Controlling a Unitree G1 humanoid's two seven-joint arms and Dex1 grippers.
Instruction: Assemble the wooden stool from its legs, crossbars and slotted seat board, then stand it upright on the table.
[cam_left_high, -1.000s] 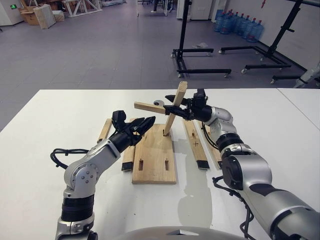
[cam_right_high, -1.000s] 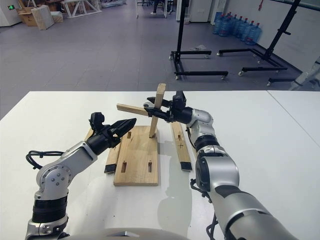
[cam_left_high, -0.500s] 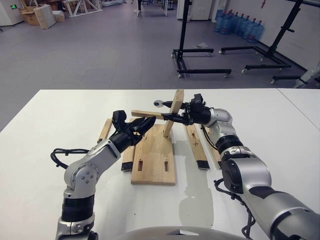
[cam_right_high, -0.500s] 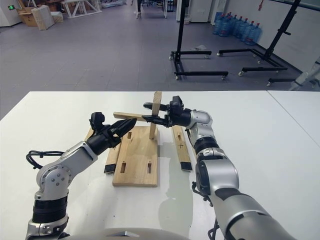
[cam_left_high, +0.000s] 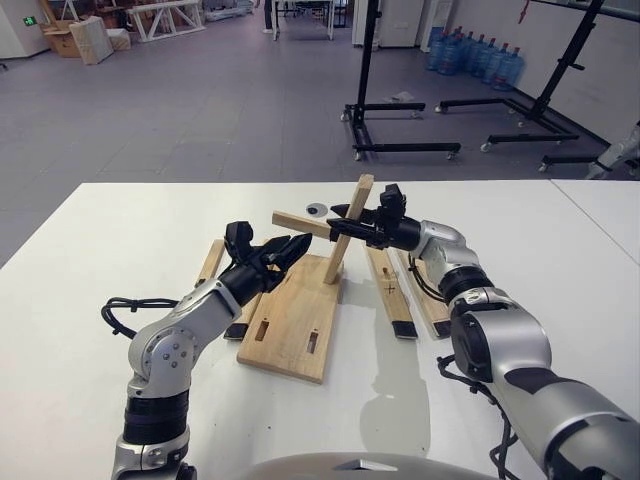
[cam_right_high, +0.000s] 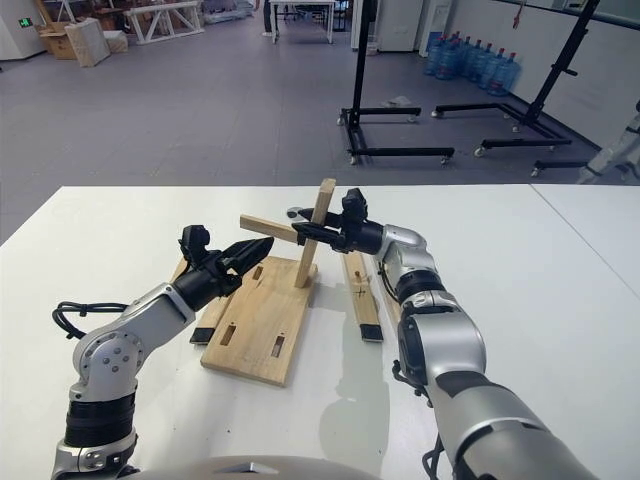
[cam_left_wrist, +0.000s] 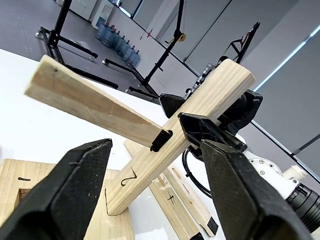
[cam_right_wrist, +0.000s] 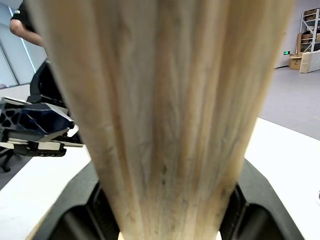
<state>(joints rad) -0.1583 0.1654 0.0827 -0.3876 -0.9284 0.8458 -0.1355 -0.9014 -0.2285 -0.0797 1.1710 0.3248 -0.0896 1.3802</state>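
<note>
R gripper (cam_left_high: 347, 218) is clenched on a tilted leg (cam_left_high: 338, 255) w/ a crossbar (cam_left_high: 300, 224) sticking out its side, just above mid-frame. Leg's bottom end meets the far edge of the board (cam_left_high: 290, 325), which lies flat but skewed at centre of the table (cam_left_high: 100, 250). L gripper (cam_left_high: 296, 243) is released, fingers apart, just left of the leg over the board's far corner. Spare legs (cam_left_high: 390, 290) lie flat right of the board, a third leg (cam_left_high: 212, 260) on its left.

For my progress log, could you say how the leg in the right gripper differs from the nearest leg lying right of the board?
The gripped leg stands tilted, clamped by the right gripper, a crossbar attached; the lying leg rests flat on the table, untouched, without one. Both are pale wood.
</note>
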